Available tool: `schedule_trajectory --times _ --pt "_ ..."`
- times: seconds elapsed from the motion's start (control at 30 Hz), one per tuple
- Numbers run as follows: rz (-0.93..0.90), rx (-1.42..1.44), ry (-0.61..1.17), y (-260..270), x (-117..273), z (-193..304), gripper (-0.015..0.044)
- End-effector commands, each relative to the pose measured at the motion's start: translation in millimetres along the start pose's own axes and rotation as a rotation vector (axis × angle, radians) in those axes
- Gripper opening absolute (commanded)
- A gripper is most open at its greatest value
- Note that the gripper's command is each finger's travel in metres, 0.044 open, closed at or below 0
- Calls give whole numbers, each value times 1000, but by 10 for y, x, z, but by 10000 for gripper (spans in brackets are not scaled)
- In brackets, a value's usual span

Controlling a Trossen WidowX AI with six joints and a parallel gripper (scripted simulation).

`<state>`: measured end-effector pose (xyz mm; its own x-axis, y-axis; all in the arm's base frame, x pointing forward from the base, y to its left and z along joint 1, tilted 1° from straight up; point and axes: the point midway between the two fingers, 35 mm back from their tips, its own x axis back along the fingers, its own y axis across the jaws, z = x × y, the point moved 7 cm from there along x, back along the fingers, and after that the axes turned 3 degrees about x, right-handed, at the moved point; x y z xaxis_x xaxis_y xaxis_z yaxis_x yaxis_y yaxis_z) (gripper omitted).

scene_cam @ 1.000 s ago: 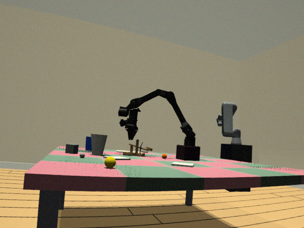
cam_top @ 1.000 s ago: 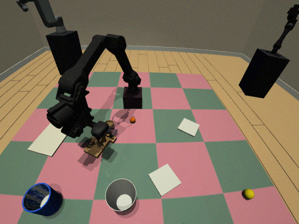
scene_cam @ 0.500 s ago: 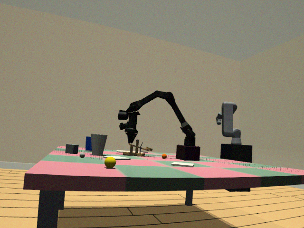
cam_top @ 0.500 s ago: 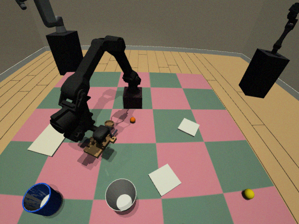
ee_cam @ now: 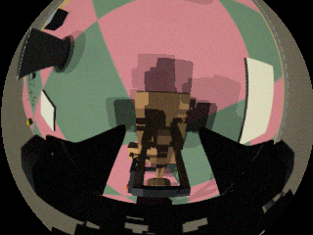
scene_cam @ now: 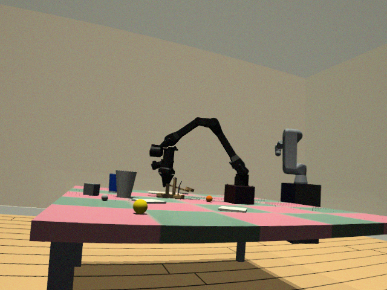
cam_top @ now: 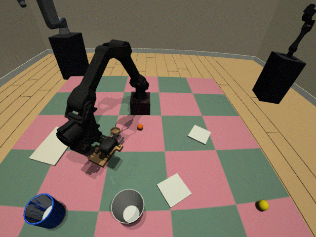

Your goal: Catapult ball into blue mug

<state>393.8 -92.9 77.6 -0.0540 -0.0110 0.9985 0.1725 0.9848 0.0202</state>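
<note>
My end effector (cam_top: 108,145) (scene_cam: 167,184) (ee_cam: 163,129)'s spread wide over the catapult (cam_top: 98,158) (scene_cam: 170,196) (ee_cam: 161,103), holding nothing; coming down crooked could knock its aim off the blue mug (cam_top: 55,214) (scene_cam: 112,182).

Wrist view: open gripper (ee_cam: 163,129) over wooden catapult (ee_cam: 162,100)

You see the catapult at frame center, between the separated black fingers; a pale panel (ee_cam: 259,100) lies at right, and a dark cup-shaped container (ee_cam: 41,53) occupies the upper left.

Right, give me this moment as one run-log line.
black claw: open, over catapult | brown wooden catapult: on checkered table | small orange ball: on table, not loaded | shot: not fired
</note>
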Motion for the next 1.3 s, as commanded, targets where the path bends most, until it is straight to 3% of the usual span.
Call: schedule_trajectory --times 0.0,0.57,0.93,1.13,1.27 --pt "-3 -1 17 2 -131 19 440" --pt "-3 -1 17 3 -234 28 440" --pt "-1 1 9 1 -196 22 151" --pt "-1 1 9 1 -196 22 111" --pt "-1 1 9 0 191 8 6"
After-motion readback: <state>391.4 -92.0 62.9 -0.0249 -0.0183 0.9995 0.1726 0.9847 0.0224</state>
